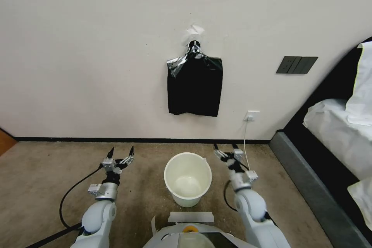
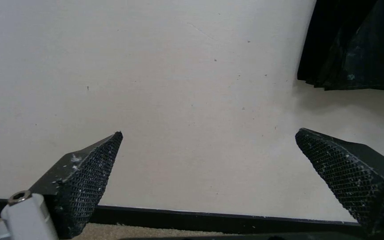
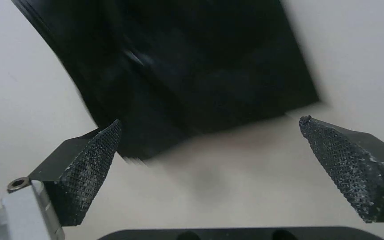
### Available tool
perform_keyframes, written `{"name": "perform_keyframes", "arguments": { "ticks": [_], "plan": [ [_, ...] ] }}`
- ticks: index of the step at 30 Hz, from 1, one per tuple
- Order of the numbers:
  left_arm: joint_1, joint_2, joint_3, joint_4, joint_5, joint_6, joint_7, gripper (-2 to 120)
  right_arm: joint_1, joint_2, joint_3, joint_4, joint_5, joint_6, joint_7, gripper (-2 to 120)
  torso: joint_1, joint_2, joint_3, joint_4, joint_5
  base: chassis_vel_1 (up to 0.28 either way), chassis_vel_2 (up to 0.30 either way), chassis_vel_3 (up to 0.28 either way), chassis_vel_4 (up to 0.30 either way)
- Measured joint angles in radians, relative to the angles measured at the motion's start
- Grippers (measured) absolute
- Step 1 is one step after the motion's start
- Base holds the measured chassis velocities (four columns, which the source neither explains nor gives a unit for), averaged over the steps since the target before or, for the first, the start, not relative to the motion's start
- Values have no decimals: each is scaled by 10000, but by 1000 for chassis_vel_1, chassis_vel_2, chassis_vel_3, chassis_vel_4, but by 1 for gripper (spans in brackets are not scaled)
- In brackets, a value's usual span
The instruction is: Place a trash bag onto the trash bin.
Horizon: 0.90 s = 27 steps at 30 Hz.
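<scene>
— Cream-white trash bin [image 1: 188, 178]: one, on the floor between two grippers. Black bag bundle [image 1: 195, 86]: one, hanging on the wall.
— Left gripper [image 1: 121, 152], right gripper [image 1: 225, 147]: spread wide, holding nothing.

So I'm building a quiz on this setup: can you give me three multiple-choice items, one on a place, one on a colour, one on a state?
1. Where is the bin?
A. on the bed
B. on the floor between the two arms
C. hung on the wall

2. What colour are the bags on the wall?
A. black
B. blue
C. white

3. How are the two tools?
A. both shut on a bag
B. left open, right shut
C. both open and empty

Key: 1 B, the bin stands on the carpet between the left tool and the right tool. 2 A, the hanging bundle is glossy black. 3 C, both wrist views show the fingers spread with nothing between them.
</scene>
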Motion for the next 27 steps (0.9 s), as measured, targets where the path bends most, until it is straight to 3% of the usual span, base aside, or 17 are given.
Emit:
{"name": "perform_keyframes", "arguments": {
  "ticks": [3,6,7,10,14,18,27],
  "plan": [
    [63,-38,-29,-19,101,1,-7,100,1280,-66,-518,-484,836,-102,547,100,0,0,1,1,-5,0,0,0,0],
    [145,-146,-194,-9,204,4,-17,100,3536,-70,-1145,-1126,2050,-300,1652,100,1,-1,2,2,-3,0,0,0,0],
    [145,-146,-194,-9,204,4,-17,100,3536,-70,-1145,-1126,2050,-300,1652,100,1,-1,2,2,-3,0,0,0,0],
    [240,-180,-308,59,227,1,-27,100,5481,49,-1460,-1415,3258,-610,2955,100,1,0,2,3,-3,0,0,0,0],
    [284,-292,-405,85,240,-29,-40,100,7048,136,-1650,-1953,4043,-764,3608,100,1,0,1,-2,-3,0,0,0,0],
    [360,-461,-432,85,265,-110,-57,100,7998,360,-1850,-2594,4303,-766,3774,100,1,0,1,-1,-4,0,0,0,0],
    [462,-561,-498,58,279,-193,-89,100,8490,518,-2055,-3134,4215,-745,3810,96,0,0,1,-3,-3,0,0,0,0]
  ]
}}
